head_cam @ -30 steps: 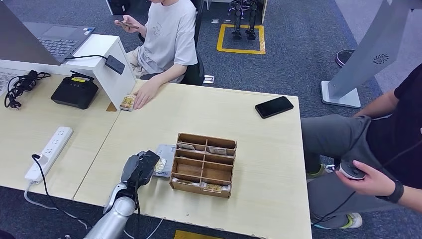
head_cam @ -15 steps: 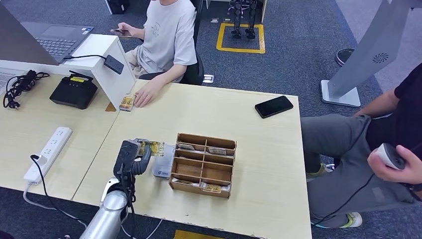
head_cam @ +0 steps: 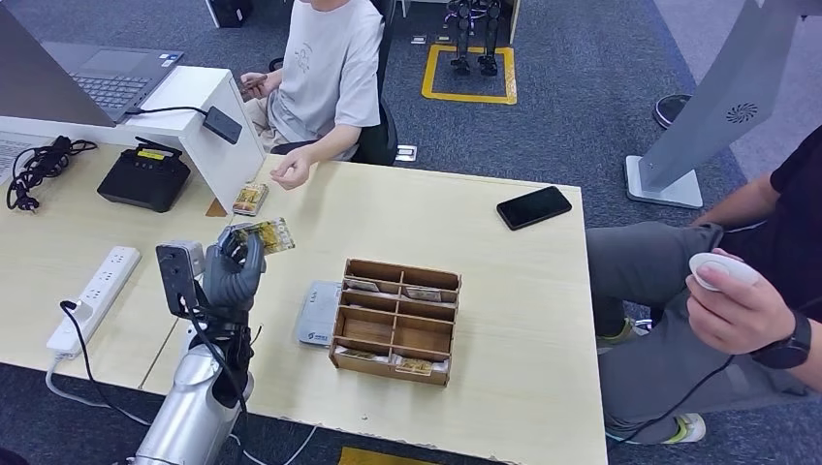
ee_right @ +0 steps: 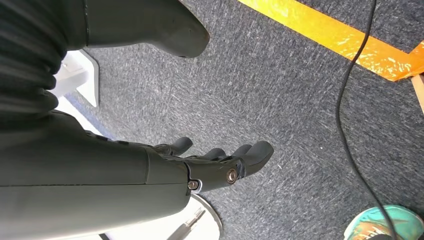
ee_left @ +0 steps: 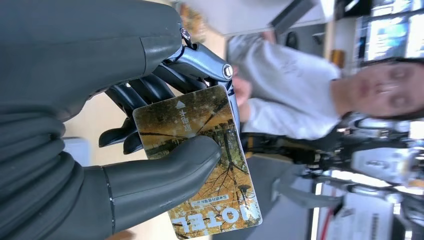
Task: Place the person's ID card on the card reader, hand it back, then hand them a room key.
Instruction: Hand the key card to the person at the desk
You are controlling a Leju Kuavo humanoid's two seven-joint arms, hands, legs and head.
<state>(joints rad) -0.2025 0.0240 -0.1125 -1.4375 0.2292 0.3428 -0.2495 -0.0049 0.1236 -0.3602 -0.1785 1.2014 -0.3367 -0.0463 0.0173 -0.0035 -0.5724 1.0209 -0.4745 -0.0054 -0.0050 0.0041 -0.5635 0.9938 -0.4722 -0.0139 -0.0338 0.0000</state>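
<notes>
- Head view: left hand [head_cam: 233, 266] is raised, pinching a card [head_cam: 264, 235] with a yellow tree picture. One second ago the hand was low at the card reader [head_cam: 318, 314]; now it is well above that spot. The seated person's hand [head_cam: 291, 172], flat on the surface [head_cam: 504, 291] before, has lifted off with the fingers curled toward the thumb. Another card [head_cam: 249, 199] lies on the surface near the person. The wooden organiser [head_cam: 395, 321] sits just beside the reader.
- Judgement: a card is going out for handover, with release still to come. The print suggests a room key, but this is not certain.
- Left wrist view: thumb [ee_left: 165, 180] presses the card [ee_left: 200, 160] against the fingers; "MOTEL" is printed on it; firm grip.
- Right wrist view: right hand [ee_right: 215, 165] hangs over the floor, fingers loosely apart, holding nothing.
</notes>
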